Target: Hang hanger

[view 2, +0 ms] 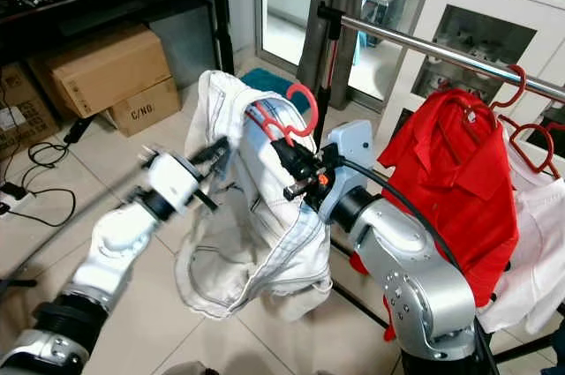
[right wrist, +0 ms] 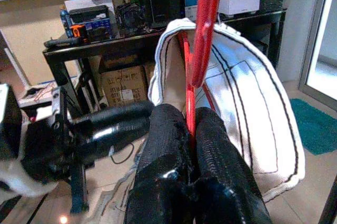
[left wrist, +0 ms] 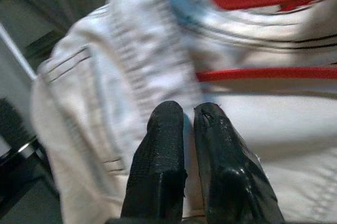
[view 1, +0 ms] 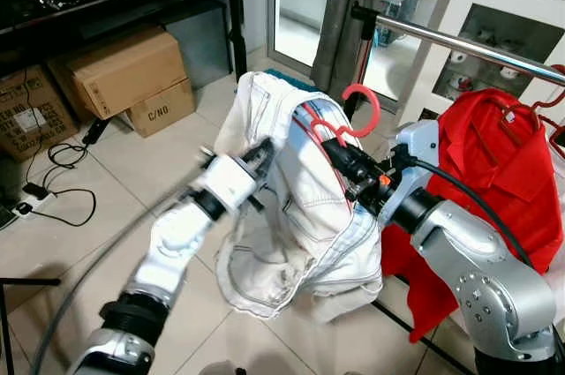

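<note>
Your right gripper (right wrist: 190,124) pinches the red hanger (view 1: 340,132) carrying the white garment (view 1: 300,216); left gripper (left wrist: 188,116) pressed together against cloth; rail (view 1: 468,44) not yet reached

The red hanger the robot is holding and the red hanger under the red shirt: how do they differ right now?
The held red hanger is off the rail, pinched by the right gripper, hook free in the air; the red shirt's hanger is hooked over the metal rail. The held one carries a white garment that the left gripper touches; the other carries a red shirt hanging straight. Both are red with curved hooks.
</note>
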You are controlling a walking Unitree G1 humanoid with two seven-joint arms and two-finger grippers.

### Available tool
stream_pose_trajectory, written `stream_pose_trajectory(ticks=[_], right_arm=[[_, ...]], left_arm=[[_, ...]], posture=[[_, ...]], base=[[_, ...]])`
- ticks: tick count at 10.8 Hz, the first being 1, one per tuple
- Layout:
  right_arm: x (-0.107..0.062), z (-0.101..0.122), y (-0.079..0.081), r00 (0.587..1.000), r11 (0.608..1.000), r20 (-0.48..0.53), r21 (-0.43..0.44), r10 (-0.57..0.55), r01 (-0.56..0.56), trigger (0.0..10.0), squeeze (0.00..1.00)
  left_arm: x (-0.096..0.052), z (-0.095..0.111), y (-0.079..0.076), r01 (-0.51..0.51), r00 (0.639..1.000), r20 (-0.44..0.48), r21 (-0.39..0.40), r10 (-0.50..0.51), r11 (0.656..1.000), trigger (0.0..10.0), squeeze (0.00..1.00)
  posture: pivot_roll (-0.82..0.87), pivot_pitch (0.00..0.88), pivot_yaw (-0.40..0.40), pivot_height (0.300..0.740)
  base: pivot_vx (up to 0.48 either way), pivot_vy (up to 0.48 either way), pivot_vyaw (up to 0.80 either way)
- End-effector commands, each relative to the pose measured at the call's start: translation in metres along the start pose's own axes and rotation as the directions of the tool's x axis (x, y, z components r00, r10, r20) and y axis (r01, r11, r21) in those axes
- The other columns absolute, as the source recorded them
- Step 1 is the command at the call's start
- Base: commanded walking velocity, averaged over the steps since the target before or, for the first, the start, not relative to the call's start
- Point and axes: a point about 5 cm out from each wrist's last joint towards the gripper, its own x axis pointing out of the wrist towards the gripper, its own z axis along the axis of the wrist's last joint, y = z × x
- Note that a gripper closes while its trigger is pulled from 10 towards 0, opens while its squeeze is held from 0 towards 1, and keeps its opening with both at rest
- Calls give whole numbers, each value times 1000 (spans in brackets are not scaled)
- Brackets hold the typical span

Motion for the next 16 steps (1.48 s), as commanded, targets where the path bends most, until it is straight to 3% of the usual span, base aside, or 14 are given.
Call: stream_pose_trajectory(ticks=[1, 2, 5, 6, 7, 8, 9, 10, 11, 12, 16], right_arm=[[2, 16, 1, 996, 1000, 89, -25, 15, -13, 0, 0], [2, 17, 2, 996, 999, 92, -27, 21, -18, 0, 0], [3, 18, 3, 993, 1000, 112, -7, 31, -30, 0, 0], [3, 18, 4, 992, 999, 117, 1, 35, -35, 0, 0], [3, 18, 4, 992, 999, 118, 1, 36, -37, 0, 0], [3, 19, 5, 992, 999, 122, 0, 41, -42, 0, 0], [3, 20, 5, 990, 999, 129, 1, 52, -53, 0, 0], [3, 21, 6, 990, 998, 131, 1, 57, -58, 0, 0], [2, 21, 7, 989, 998, 134, 3, 61, -62, 0, 0], [2, 21, 7, 989, 998, 135, 4, 61, -62, 0, 0], [2, 21, 5, 989, 998, 133, 2, 59, -60, 0, 0]], left_arm=[[0, -1, -4, 38, 999, -1, 13, -38, 999, 10000, 1000], [2, -2, -6, 66, 998, -12, 32, -65, 997, 10000, 1000], [-1, -20, 5, 46, 987, -159, 260, -5, 964, 10000, 1000], [-1, -21, 6, 40, 986, -164, 293, 9, 955, 10000, 1000], [-3, -27, 9, 23, 979, -199, 294, 38, 956, 10000, 208], [-7, -38, 12, -18, 958, -273, 263, 92, 965, 10000, 0], [-11, -51, 13, -60, 926, -353, 215, 135, 975, 10000, 0], [-12, -53, 15, -80, 916, -368, 219, 158, 972, 10000, 0], [-13, -54, 17, -117, 911, -367, 207, 188, 971, 3255, 0], [-12, -53, 18, -172, 910, -351, 160, 219, 972, 0, 0], [-7, -49, 17, -243, 917, -314, 54, 248, 968, 0, 0]], posture=[[-43, 0, -10, 740], [-44, 0, -9, 740], [-45, 0, -7, 740], [-45, 0, -7, 740], [-46, 0, -7, 740], [-47, 0, -9, 740], [-47, 0, -12, 740], [-48, 0, -13, 740], [-48, 0, -13, 740], [-49, 0, -13, 740], [-47, 0, -16, 740]], base=[[0, 0, 0], [0, 0, 0], [0, 0, 0], [0, 0, 0], [0, 0, 0], [0, 0, 0], [0, 0, 0], [0, 0, 0], [0, 0, 0], [0, 0, 0], [0, 0, 0]])
